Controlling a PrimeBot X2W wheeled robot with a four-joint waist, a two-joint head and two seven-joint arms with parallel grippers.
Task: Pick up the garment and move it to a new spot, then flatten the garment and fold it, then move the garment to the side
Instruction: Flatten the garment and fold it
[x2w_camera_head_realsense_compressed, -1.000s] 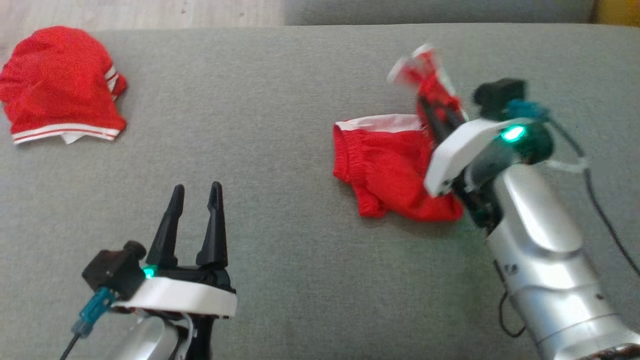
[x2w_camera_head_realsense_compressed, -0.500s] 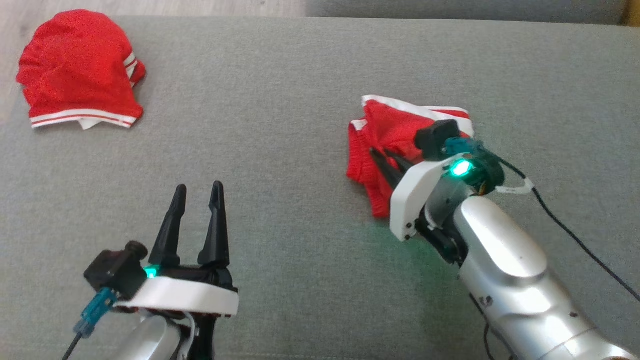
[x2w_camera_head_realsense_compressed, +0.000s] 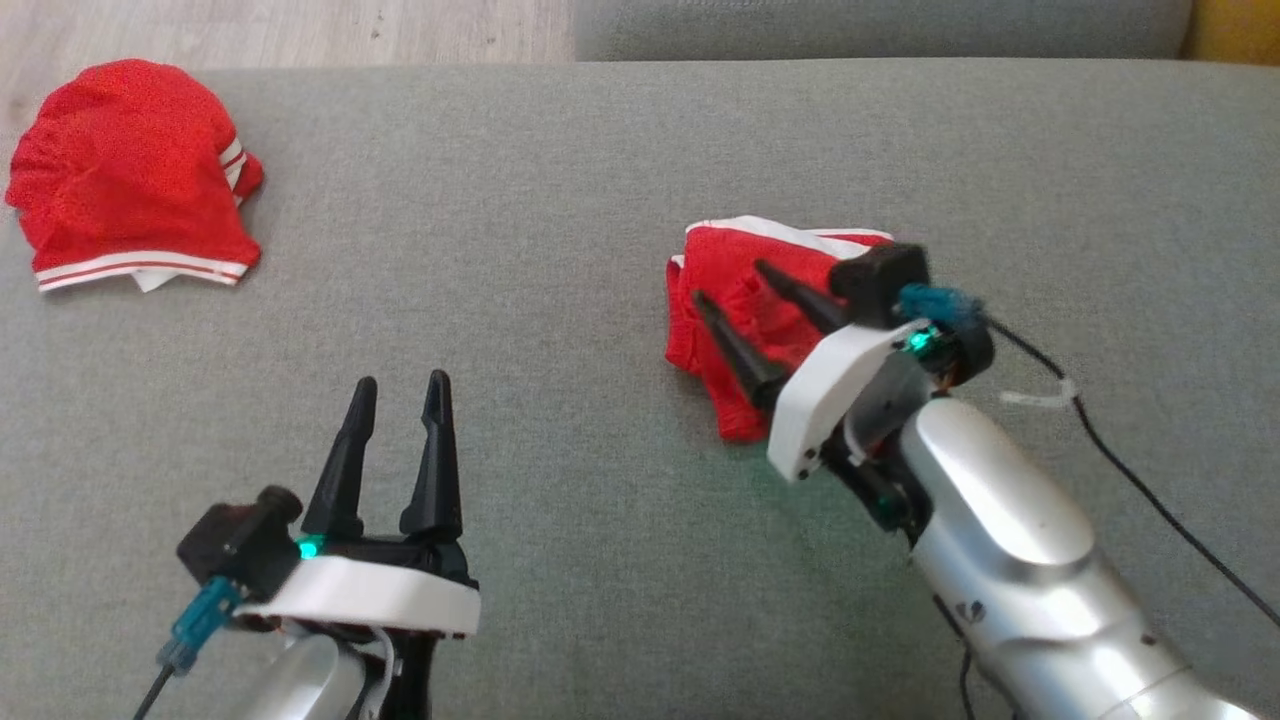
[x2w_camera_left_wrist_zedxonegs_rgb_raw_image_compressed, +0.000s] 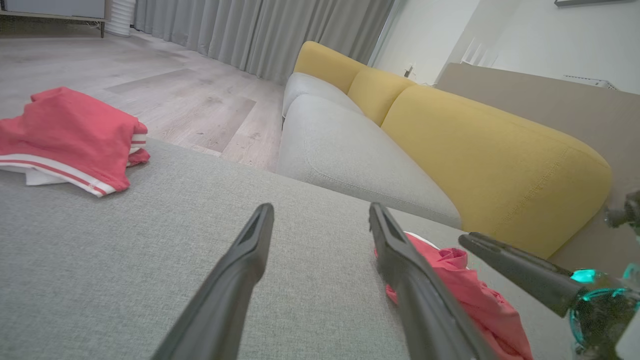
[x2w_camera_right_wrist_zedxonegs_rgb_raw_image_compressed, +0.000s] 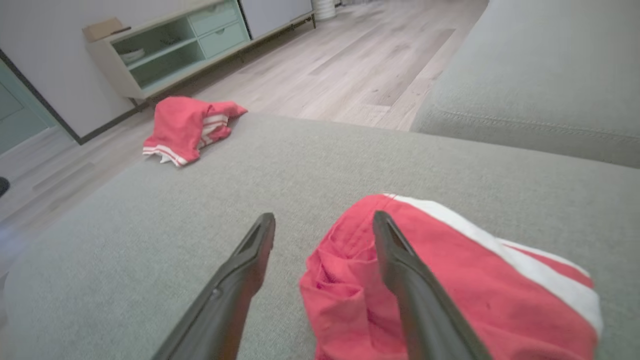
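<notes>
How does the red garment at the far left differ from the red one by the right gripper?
The far-left garment lies in a rounded mound with its striped hem along the near edge; the right-hand garment is bunched into a compact heap, white band on its far edge. The far-left garment lies apart from both grippers; the right-hand garment sits at the right gripper's open fingers. Both are red with white trim, on the grey cushion.
</notes>
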